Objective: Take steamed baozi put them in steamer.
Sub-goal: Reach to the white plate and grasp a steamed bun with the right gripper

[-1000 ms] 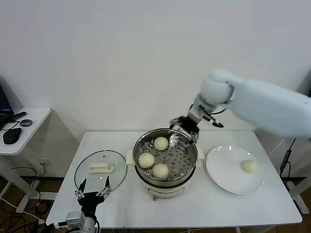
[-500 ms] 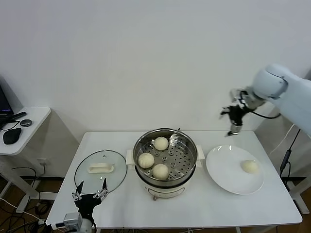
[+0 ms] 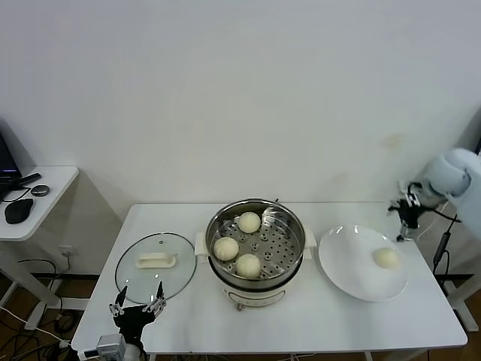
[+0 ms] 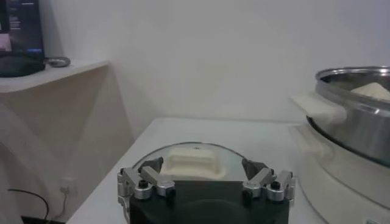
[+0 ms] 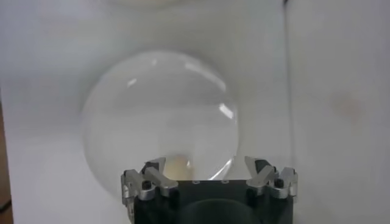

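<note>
Above the table's far right edge in the head view, the right gripper [image 3: 406,218] hangs spread and empty beside the plate [image 3: 342,263], likely lining up on the last baozi [image 3: 386,258]; three sit in the steamer [image 3: 256,244]. Round, it has no long axis. The left gripper [image 4: 206,182], released, idles before the glass lid [image 4: 189,159]. The right wrist view looks down on the plate [image 5: 159,115].

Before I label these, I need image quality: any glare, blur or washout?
Head view: even light, sharp, soft sheen on the steamer. Left wrist view: glass lid nearly vanishes into the table. Right wrist view: washed out, the plate pale, the bun behind the tool blurred.
</note>
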`<action>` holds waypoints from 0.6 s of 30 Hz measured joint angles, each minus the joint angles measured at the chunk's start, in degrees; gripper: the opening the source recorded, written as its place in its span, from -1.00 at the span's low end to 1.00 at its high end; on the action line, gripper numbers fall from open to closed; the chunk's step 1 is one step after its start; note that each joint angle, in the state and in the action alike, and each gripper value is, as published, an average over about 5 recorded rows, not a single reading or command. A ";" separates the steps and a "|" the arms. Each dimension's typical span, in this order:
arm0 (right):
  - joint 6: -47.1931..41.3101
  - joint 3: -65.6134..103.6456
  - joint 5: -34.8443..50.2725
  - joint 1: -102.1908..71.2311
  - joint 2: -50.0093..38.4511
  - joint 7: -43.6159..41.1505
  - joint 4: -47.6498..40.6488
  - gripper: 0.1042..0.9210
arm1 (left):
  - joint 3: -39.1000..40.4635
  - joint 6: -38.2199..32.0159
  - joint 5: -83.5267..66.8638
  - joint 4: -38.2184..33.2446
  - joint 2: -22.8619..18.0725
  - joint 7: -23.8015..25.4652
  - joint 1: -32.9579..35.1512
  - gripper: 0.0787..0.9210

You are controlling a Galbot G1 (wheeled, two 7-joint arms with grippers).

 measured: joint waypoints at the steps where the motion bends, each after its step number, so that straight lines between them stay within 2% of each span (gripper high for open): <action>1: 0.51 0.99 -0.89 -0.98 0.43 0.01 -0.73 0.76 | -0.03 0.01 0.10 0.01 -0.06 0.00 0.08 0.77; 18: 8.14 10.26 -10.33 -9.26 8.88 4.59 -11.88 0.76 | -0.19 -0.01 0.47 0.01 -0.10 -0.17 1.07 0.77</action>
